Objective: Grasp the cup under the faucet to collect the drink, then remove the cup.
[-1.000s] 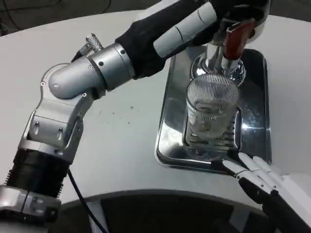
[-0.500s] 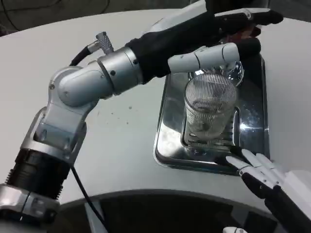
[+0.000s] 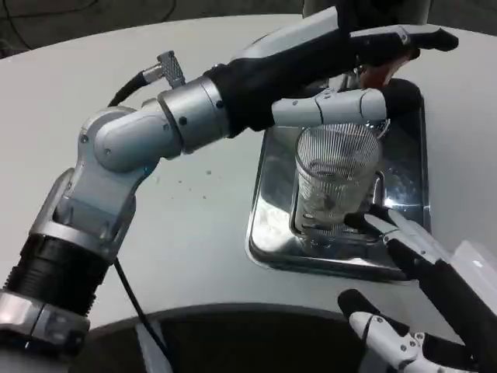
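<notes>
A ribbed clear glass cup stands upright on the drip grate of a steel tray, under the faucet. The faucet's red handle peeks out above the cup. My left hand reaches across from the left, its dark fingers stretched flat over the handle and its white thumb lying just above the cup's rim. It grips nothing that I can see. My right hand comes up from the lower right with fingers spread, and its fingertips are at the cup's lower right side. Whether they touch the glass is unclear.
The tray's raised rim runs around the cup on the left and front. My silver left forearm crosses the white table on the left. A black cable hangs beside it. The table's front edge curves just below the tray.
My left hand has come down from the dispenser's top and now lies flat over the red handle. My right hand has risen and reached in towards the cup's base, thumb now showing.
</notes>
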Available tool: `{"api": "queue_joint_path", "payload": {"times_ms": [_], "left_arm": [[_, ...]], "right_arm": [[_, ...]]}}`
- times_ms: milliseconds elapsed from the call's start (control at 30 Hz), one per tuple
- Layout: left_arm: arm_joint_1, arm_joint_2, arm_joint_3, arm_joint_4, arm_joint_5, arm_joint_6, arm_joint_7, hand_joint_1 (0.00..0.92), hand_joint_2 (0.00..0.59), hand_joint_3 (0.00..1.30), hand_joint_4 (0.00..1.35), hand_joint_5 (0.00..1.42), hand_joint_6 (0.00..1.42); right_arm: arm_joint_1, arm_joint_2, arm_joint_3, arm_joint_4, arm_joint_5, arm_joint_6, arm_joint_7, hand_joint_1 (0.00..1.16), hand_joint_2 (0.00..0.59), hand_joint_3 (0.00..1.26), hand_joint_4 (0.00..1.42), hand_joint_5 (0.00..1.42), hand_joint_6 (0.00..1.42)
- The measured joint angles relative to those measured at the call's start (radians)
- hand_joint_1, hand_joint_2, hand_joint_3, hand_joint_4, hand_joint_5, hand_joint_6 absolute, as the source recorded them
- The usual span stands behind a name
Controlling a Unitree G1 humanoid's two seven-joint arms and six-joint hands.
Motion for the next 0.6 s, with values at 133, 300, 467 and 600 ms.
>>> {"api": "queue_joint_path", "payload": {"times_ms": [133, 300, 467, 600], "left_arm": [[-0.006, 0.011, -0.009, 0.007, 0.006, -0.015, 0.000, 0.000, 0.114, 0.15, 0.04, 0.08, 0.08], [-0.008, 0.015, -0.020, 0.011, 0.014, -0.028, 0.001, 0.000, 0.112, 0.15, 0.04, 0.06, 0.07], [-0.008, 0.017, -0.032, 0.009, 0.043, -0.044, 0.012, 0.000, 0.112, 0.15, 0.04, 0.06, 0.06], [-0.008, 0.018, -0.037, 0.008, 0.046, -0.048, 0.016, 0.000, 0.111, 0.15, 0.04, 0.06, 0.06]], "right_arm": [[-0.009, 0.001, 0.013, 0.000, -0.003, 0.034, -0.001, 0.30, 0.415, 0.10, 0.00, 0.00, 0.00], [-0.011, 0.016, 0.019, 0.000, -0.001, 0.058, -0.017, 0.30, 0.415, 0.05, 0.00, 0.00, 0.00], [-0.007, 0.049, 0.025, 0.000, 0.031, 0.084, -0.065, 0.39, 0.363, 0.00, 0.00, 0.00, 0.00], [-0.006, 0.062, 0.032, 0.001, 0.056, 0.089, -0.113, 0.43, 0.341, 0.00, 0.00, 0.00, 0.00]]}}
